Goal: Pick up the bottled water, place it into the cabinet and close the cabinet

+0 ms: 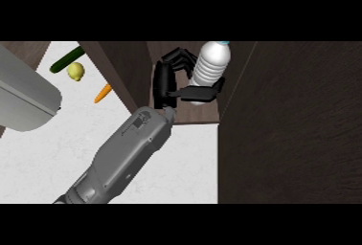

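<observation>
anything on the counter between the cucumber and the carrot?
Yes: in the head view a yellow lemon lies on the white counter between the dark green cucumber and the orange carrot.

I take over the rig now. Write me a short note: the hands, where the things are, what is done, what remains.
Hands: one hand shows, fingers and thumb curled round the bottled water. I cannot tell which arm it is; no other hand is in view.
Things: the bottle stands upright inside the open cabinet, above its floor; contact not clear.
Done: bottle picked up and brought into the cabinet.
Left: set it down, release, withdraw the arm, close the cabinet.
</observation>
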